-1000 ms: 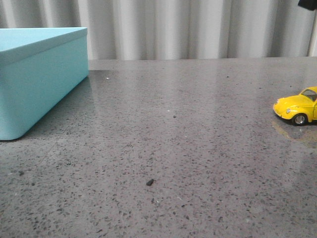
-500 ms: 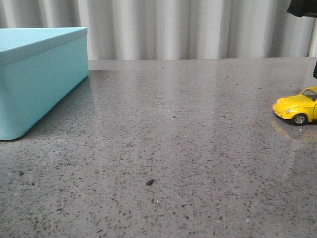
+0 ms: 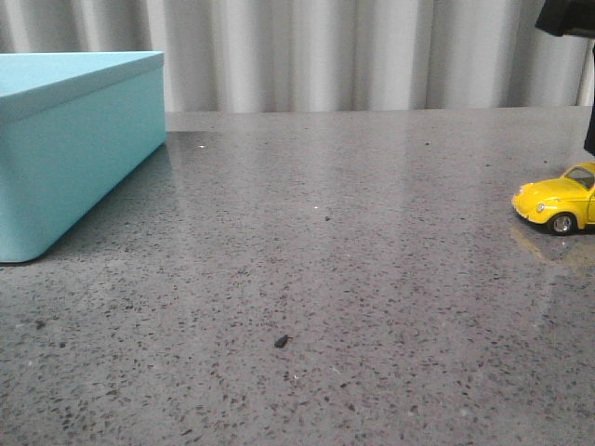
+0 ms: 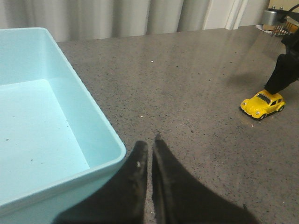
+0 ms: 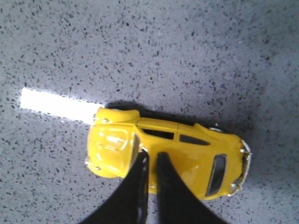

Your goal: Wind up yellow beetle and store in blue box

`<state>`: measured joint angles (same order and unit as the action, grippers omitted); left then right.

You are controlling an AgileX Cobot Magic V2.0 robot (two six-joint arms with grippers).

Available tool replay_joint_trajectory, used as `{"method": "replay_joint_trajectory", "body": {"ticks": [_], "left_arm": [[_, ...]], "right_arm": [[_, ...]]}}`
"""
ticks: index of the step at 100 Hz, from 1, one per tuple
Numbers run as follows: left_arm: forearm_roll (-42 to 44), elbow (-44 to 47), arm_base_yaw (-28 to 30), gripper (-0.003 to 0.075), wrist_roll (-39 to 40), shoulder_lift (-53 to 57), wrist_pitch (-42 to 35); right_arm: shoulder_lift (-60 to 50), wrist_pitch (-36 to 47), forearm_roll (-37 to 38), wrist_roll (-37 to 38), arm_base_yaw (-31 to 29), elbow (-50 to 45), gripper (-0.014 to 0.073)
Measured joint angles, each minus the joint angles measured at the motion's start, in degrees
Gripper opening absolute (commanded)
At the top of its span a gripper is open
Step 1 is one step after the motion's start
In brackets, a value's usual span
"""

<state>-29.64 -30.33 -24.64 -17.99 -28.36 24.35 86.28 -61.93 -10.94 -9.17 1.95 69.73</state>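
The yellow beetle (image 3: 558, 205) stands on its wheels at the right edge of the grey table. It also shows in the left wrist view (image 4: 262, 103). In the right wrist view the yellow beetle (image 5: 187, 151) lies right under my right gripper (image 5: 152, 157), which hovers over its roof with the fingers nearly together and holds nothing. The right arm (image 3: 589, 130) shows dark above the car. The blue box (image 3: 65, 139) stands open at the far left. My left gripper (image 4: 150, 141) is shut and empty beside the blue box's near corner (image 4: 110, 140).
A pleated grey curtain (image 3: 353, 51) hangs behind the table's back edge. A small dark speck (image 3: 281, 341) lies on the speckled tabletop (image 3: 325, 260) between box and car. A bright strip of reflected light (image 5: 56, 103) lies beside the car.
The right arm has come further down into the front view's top right corner, above the beetle. The beetle and the box have not moved.
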Motion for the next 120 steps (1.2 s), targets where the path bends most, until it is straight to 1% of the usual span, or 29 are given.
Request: {"method": "replay_joint_trajectory", "body": {"ticks": [76, 92, 120], "left_arm": [[0.0, 0.0, 0.0, -0.0021, 0.0, 0.0, -0.4], [0.0, 0.0, 0.0, -0.0021, 0.0, 0.0, -0.7], [0.0, 0.0, 0.0, -0.0021, 0.0, 0.0, -0.9]], "right_arm": [[1.3, -1.4, -0.5, 0.0, 0.0, 0.8, -0.0041], [1.3, -1.4, 0.4, 0.0, 0.0, 0.8, -0.0041], [2.1, -2.4, 4.9, 0.4, -0.6, 1.2, -0.0041]]}}
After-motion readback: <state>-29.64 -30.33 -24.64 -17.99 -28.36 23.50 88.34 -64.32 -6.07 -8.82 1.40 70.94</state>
